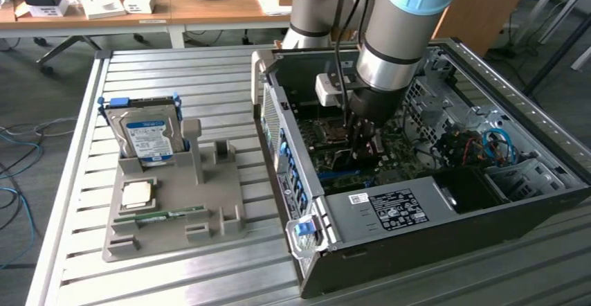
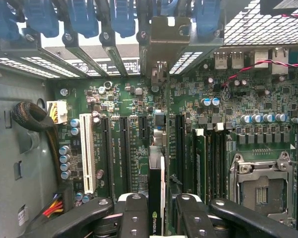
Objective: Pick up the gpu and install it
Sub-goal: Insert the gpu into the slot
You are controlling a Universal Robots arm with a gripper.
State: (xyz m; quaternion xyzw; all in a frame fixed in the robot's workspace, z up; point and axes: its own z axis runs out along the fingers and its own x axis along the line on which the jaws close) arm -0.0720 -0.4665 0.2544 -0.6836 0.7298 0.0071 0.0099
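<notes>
In the wrist view the gpu (image 2: pixel 156 198) stands edge-on, a thin dark card with a green logo near my fingers. Its silver bracket (image 2: pixel 164 39) reaches the case's rear slot openings. My gripper (image 2: pixel 158 220) is shut on the card, one black finger (image 2: pixel 133 215) on each side. The card sits over the motherboard (image 2: pixel 238 106) between long black slots; I cannot tell whether it is seated. In the exterior view the gripper (image 1: pixel 362 147) is deep inside the open computer case (image 1: pixel 416 209), low over the board.
A grey holder (image 1: pixel 217 219) on the slatted table carries a hard drive (image 1: pixel 143 129), a processor (image 1: pixel 137 194) and a memory stick (image 1: pixel 166 216). Inside the case are a white slot (image 2: pixel 87 153), a processor socket (image 2: pixel 260 183), a cable bundle (image 2: pixel 35 116) and blue latches (image 2: pixel 79 17).
</notes>
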